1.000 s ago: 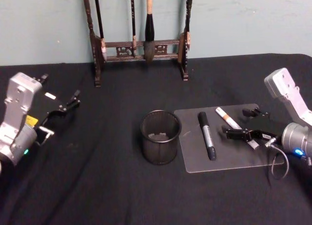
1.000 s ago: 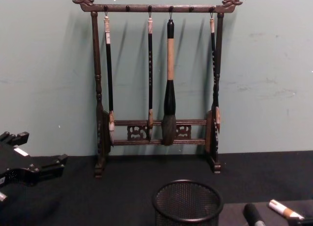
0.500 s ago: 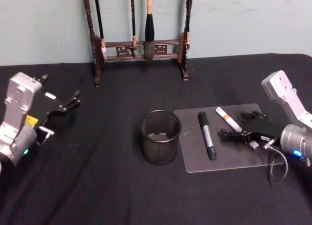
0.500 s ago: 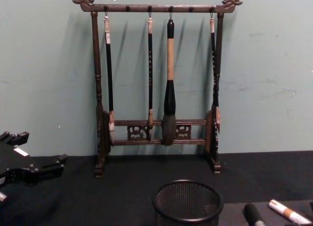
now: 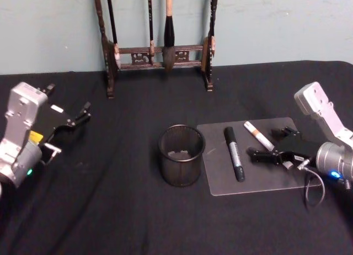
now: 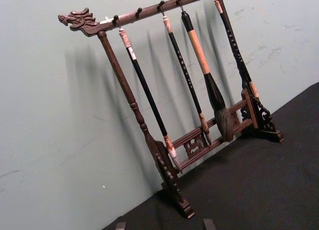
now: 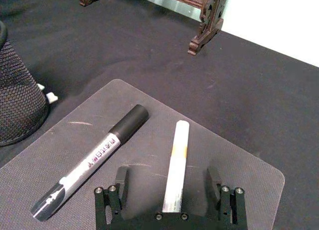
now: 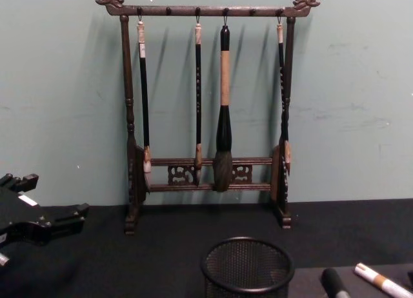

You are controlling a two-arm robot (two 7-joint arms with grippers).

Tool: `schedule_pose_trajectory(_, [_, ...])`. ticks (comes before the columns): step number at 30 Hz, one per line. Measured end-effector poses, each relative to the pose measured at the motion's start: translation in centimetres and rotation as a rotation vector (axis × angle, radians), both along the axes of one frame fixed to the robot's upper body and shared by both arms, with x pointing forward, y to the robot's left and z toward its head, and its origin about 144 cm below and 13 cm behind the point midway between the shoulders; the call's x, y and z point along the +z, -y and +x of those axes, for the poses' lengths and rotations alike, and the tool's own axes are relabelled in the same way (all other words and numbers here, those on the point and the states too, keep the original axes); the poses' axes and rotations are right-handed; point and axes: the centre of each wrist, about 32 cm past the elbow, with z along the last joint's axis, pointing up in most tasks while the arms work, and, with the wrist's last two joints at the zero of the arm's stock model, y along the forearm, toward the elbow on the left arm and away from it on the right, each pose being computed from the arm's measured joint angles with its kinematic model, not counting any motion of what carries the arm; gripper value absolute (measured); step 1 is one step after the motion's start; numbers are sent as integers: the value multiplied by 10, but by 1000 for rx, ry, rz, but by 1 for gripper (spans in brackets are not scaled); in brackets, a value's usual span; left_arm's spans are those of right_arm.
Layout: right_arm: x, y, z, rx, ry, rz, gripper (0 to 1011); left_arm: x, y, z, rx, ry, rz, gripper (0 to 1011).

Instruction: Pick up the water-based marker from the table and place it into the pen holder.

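The bench (image 5: 127,211), a flat surface under dark felt-like cloth, carries a tall carved wooden brush rack (image 5: 160,56) along its far edge. A clear rectangular plastic mat (image 5: 265,180) lies towards the robot's right. The round black wire-mesh pen holder (image 5: 181,155) stands upright just beside the mat's left edge.

Two markers lie side by side on the mat, apart from each other: a grey-barrelled marker with a black cap (image 5: 234,154) nearer the holder, and a white marker with an orange band (image 5: 257,135) to its right.

The right pincer (image 7: 167,174) is low over the mat with its fingers apart, one on each side of the white marker and clear of the barrel. The left pincer (image 6: 164,224), also spread, hangs idle well off at the bench's left, facing the rack.

Step in hand, as judged: the approach to the grasp — the white marker appears to be the chosen one. The next move calls for closing squarely on the barrel. The marker must then be lifted, carried left past the grey one and tipped upright over the holder's rim.

Hard to make out:
- The white marker's near end is hidden under the pincer body.
- Whether the fingertips touch the mat cannot be told.
- The printing on the grey barrel is too small to read.
- A small pale scrap at the holder's base is unidentifiable.
- The chest view cuts off the holder's base and most of both markers.
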Motion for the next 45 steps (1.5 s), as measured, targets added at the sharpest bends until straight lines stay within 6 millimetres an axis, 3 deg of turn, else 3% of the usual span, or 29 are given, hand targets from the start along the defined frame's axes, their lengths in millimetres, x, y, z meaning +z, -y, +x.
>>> schedule_pose_trajectory(45, [0, 0, 0, 1, 2, -2, 1000, 0, 0, 0, 0, 0, 0, 1001])
